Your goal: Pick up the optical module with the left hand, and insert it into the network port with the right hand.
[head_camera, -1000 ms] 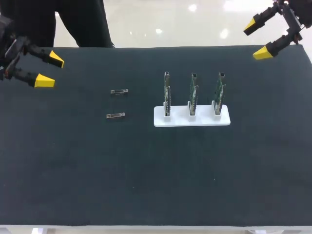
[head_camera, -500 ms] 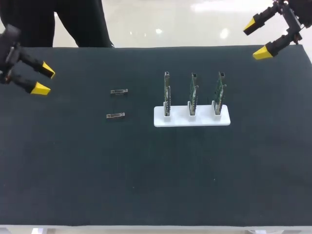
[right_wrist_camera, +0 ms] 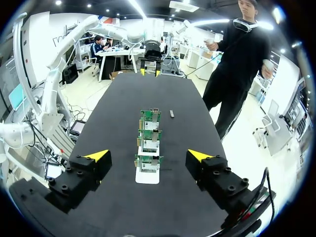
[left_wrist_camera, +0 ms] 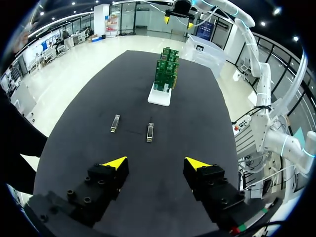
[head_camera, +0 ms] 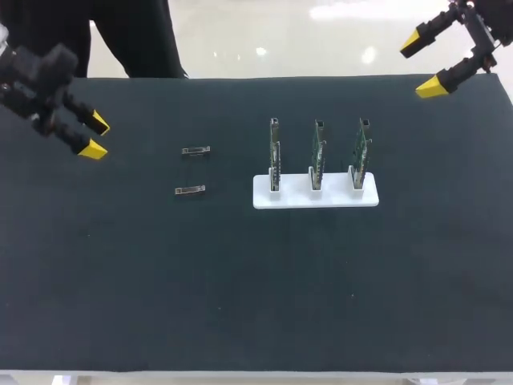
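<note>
Two small metal optical modules lie flat on the black table, one [head_camera: 195, 151] farther back and one [head_camera: 190, 190] nearer. In the left wrist view both modules [left_wrist_camera: 115, 123] [left_wrist_camera: 150, 132] lie ahead of my open left gripper [left_wrist_camera: 155, 163]. My left gripper [head_camera: 95, 136] hovers to their left, empty. A white stand [head_camera: 315, 198] to their right holds three upright green boards with network ports [head_camera: 318, 156]. My right gripper [head_camera: 425, 62] hangs open and empty over the table's far right corner. The right wrist view looks along the boards [right_wrist_camera: 149, 143], with one module [right_wrist_camera: 172, 114] beyond them.
The black table [head_camera: 240, 281] has wide bare room in front of the modules and stand. A person in black stands beyond the far left edge, not touching the table.
My left gripper has swung right and slightly nearer, toward the two modules, and turned its fingers. The right arm, modules and stand have not moved.
</note>
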`<state>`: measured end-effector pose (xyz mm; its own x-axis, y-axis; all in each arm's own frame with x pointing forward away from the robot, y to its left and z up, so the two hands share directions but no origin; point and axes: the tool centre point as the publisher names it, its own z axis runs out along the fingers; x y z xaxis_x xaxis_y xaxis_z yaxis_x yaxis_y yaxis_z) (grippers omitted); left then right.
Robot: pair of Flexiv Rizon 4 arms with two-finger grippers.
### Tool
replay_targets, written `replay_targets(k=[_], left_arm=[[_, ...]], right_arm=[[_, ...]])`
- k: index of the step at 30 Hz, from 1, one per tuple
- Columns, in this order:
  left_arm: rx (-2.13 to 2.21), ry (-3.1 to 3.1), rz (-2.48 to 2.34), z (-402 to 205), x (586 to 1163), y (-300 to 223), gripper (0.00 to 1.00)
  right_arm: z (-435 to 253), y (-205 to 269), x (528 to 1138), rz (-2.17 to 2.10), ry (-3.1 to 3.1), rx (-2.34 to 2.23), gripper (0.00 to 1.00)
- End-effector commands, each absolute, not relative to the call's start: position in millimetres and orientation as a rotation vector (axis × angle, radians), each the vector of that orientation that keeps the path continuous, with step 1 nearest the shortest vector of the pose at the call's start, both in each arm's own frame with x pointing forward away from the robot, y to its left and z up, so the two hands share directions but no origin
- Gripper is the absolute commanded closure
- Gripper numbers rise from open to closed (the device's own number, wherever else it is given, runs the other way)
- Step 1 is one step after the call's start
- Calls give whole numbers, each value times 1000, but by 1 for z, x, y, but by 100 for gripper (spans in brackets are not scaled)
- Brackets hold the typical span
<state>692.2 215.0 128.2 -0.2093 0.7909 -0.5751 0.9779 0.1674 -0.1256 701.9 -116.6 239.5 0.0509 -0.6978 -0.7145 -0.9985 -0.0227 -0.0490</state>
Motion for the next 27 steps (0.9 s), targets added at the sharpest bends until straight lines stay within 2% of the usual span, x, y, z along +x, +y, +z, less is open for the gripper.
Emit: replay_targets(k=[1,7,17,27], left_arm=[[1681,2076,-677,128,693,215,0],[1694,2088,-650,126,692,216,0],[1712,2255,-310,118,690,183,0],[1936,2320,-221,112,701,160,0]], right_arm=[[239,-117,702,700,1700,-1777,0],[239,-117,702,700,1700,-1777,0],[239,-117,702,700,1700,-1777,0],[239,-117,702,700,1700,-1777,0]])
